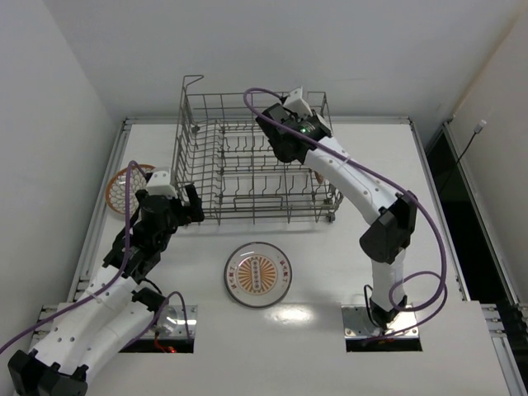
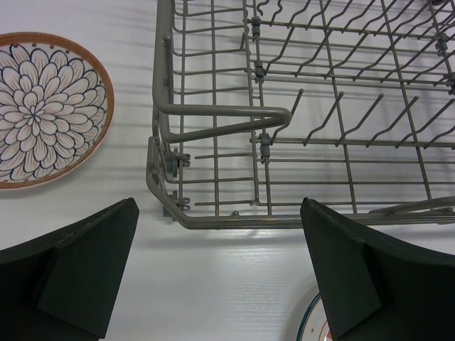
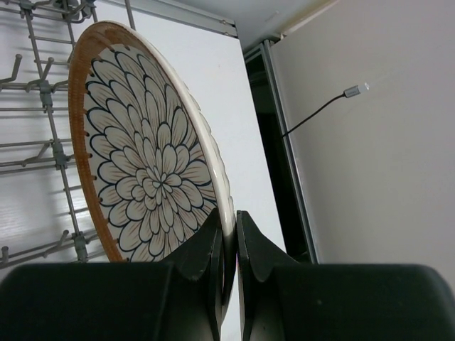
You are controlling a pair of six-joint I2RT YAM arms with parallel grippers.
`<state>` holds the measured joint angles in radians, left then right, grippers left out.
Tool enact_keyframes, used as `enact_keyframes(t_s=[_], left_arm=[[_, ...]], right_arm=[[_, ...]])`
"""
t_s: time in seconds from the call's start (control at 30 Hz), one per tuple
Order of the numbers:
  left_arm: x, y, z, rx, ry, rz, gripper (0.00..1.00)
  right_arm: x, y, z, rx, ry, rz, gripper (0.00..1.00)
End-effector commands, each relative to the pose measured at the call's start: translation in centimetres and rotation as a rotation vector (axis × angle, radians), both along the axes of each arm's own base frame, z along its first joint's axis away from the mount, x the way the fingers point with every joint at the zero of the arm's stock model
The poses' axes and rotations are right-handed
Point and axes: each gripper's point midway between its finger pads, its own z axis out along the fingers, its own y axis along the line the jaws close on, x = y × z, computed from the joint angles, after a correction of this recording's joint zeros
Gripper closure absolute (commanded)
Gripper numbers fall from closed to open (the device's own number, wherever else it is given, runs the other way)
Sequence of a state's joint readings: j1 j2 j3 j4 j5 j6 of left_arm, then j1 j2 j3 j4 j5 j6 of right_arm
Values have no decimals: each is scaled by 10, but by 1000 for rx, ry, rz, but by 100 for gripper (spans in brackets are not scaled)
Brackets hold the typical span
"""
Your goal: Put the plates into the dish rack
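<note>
The left fingers (image 2: 78, 270) are hanging spread wide and gripping nothing, well above the table (image 1: 330, 272) just outside the near-left corner of the dish rack (image 1: 247, 216). Nearer the arm bases, the sunburst plate (image 1: 258, 274) is lying flat on the table in front of the rack, apart from it. Its rim is just showing beside one left finger in the left wrist view. To the left of the rack the second plate (image 2: 43, 110), petal-patterned with an orange-brown rim, is also lying flat, close to the rack's left wall but not touching it.

Farther back, the right arm is reaching over the far-right part of the rack. The right fingers (image 3: 202, 249) are pressing together on the rim of the held plate (image 3: 142, 170), which is standing on edge with its patterned face turned toward the tines. Whether its lower edge is already resting between the wires is not visible.

The step in hand appears to be seating the first plate, since no plate is showing among the tines in the overhead view. The next move probably calls for lowering it edge-on into a gap between two tines and parting the fingers only once the wires are bearing it. Two plates are waiting.
</note>
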<state>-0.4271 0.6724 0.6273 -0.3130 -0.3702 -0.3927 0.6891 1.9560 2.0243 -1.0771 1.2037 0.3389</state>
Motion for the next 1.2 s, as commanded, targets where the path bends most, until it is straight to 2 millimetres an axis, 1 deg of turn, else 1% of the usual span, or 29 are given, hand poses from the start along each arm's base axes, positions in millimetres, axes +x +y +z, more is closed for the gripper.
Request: enact_keyframes(t_s=[0.0, 0.07, 0.1, 0.27, 0.3, 0.33, 0.43, 0.47, 0.57, 0.63, 0.67, 0.77, 0.8, 0.83, 0.87, 0.9, 0.97, 1.03, 1.07, 1.17], left_arm=[[3, -5, 20, -14, -52, -15, 1], [3, -5, 20, -14, -52, -15, 1], [3, -5, 20, -14, -52, -15, 1], [3, -5, 20, -14, -52, -15, 1], [3, -5, 20, -14, -52, -15, 1], [3, -5, 20, -14, -52, -15, 1], [3, -5, 20, -14, -52, -15, 1], [3, -5, 20, -14, -52, -15, 1], [3, -5, 20, -14, -52, -15, 1], [3, -5, 20, -14, -52, -15, 1], [3, -5, 20, -14, -52, -15, 1], [3, -5, 20, -14, -52, -15, 1], [3, -5, 20, -14, -52, -15, 1], [3, -5, 20, -14, -52, -15, 1], [3, -5, 20, -14, -52, -15, 1], [3, -5, 20, -14, -52, -15, 1], [3, -5, 20, -14, -52, -15, 1], [3, -5, 20, -14, -52, -15, 1], [3, -5, 20, -14, -52, -15, 1], [3, -5, 20, -14, -52, -15, 1]], right_arm=[[0, -5, 38, -24, -134, -50, 100], [0, -7, 30, -61, -121, -62, 100], [1, -2, 24, -78, -115, -58, 100], [0, -4, 0, -127, -70, -60, 100], [1, -3, 1, -119, -79, -61, 100], [1, -2, -4, -114, -70, -57, 100], [2, 1, -8, -91, -64, -47, 100], [3, 3, -14, -88, -48, -38, 100], [5, 6, -20, -73, -45, -37, 100], [6, 9, -33, -67, -6, -24, 100], [6, 11, -35, -50, -6, -21, 100], [6, 17, -57, -29, 55, 1, 99], [8, 16, -61, -1, 65, -1, 98], [5, 15, -66, 1, 86, 1, 98], [4, 18, -71, 27, 96, 9, 96], [3, 13, -80, 21, 124, 3, 95], [0, 16, -91, 44, 157, 14, 93], [-2, 17, -95, 60, 169, 23, 92], [-2, 14, -101, 70, 191, 21, 92], [-2, 15, -106, 104, 208, 23, 91]])
